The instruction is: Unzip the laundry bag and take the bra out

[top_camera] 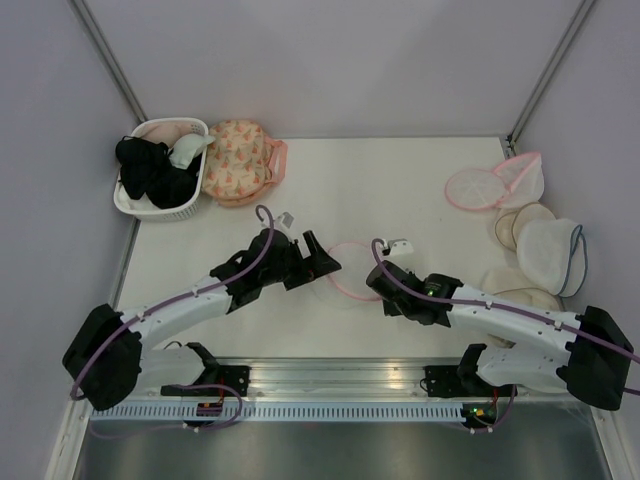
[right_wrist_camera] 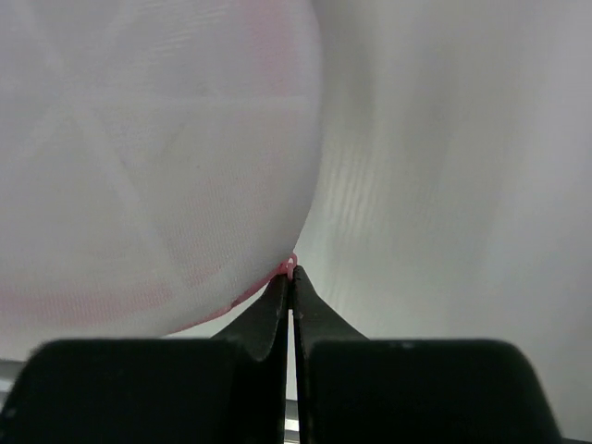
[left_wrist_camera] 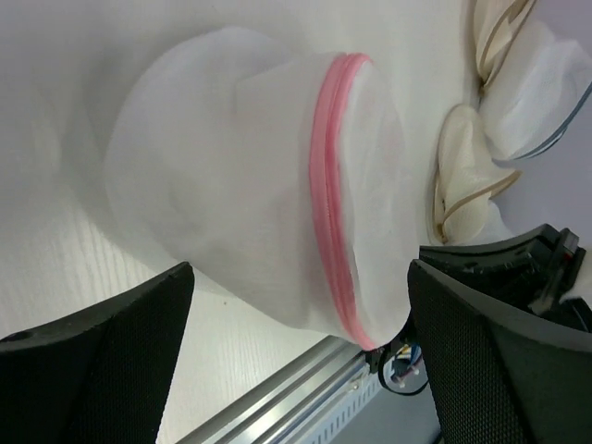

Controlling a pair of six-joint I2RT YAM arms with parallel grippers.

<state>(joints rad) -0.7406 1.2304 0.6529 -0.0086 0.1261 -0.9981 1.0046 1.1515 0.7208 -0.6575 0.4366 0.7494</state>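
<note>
Centre frame: left gripper [left_wrist_camera: 296, 277] spread wide, laundry bag [left_wrist_camera: 222, 166] between its fingers; right gripper [right_wrist_camera: 291, 282] pinched tight on the pink rim [right_wrist_camera: 289, 265].

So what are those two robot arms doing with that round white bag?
They are working on the laundry bag in the middle of the table. The right gripper is pinched shut on the bag's pink edge. The left gripper is wide open with the bag between its fingers, not squeezing it. The pink zipper looks closed, so nothing has come out yet.
</note>
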